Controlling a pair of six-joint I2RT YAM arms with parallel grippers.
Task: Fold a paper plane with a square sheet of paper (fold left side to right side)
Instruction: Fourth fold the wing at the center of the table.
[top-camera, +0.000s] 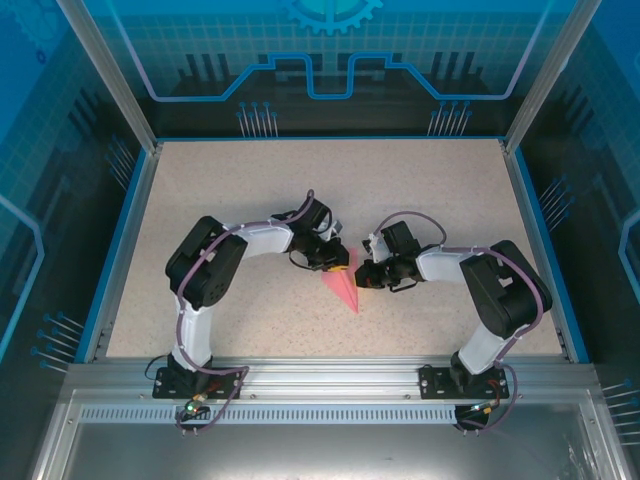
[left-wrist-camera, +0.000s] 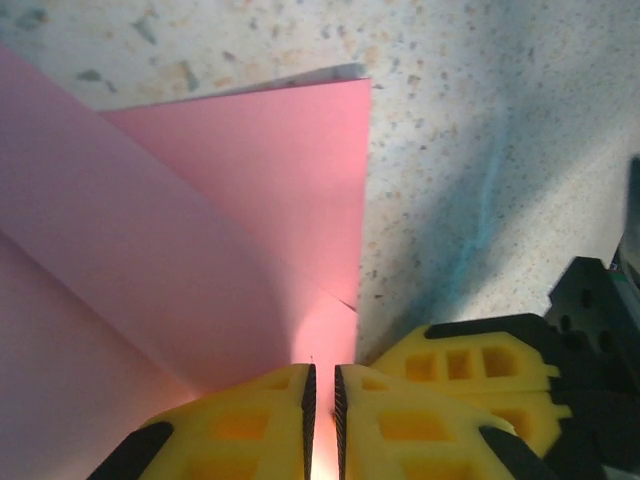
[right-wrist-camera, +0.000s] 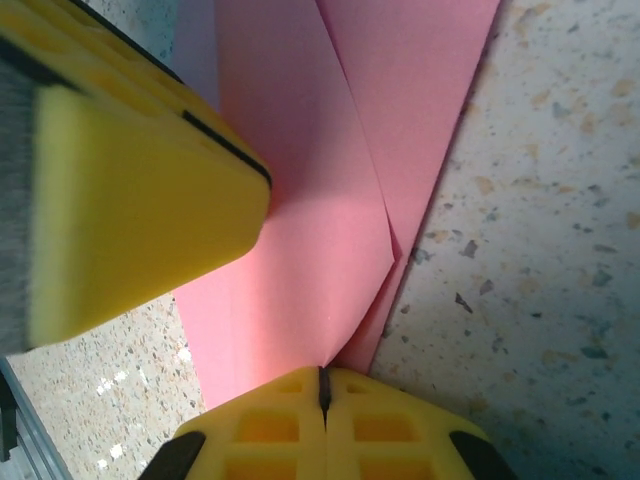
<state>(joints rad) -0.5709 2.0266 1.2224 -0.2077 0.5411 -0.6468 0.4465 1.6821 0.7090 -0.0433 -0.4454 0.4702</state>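
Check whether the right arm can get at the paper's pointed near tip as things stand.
Probably yes. The right gripper, shut, sits at the pink paper's edge just beyond that tip, which lies bare on the table. The left gripper pinches the paper farther up, not in between.

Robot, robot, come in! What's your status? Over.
Left claw shut on folded pink-red paper sheet. Right claw shut, pinching its edge. Nothing blocking the paper. Over.
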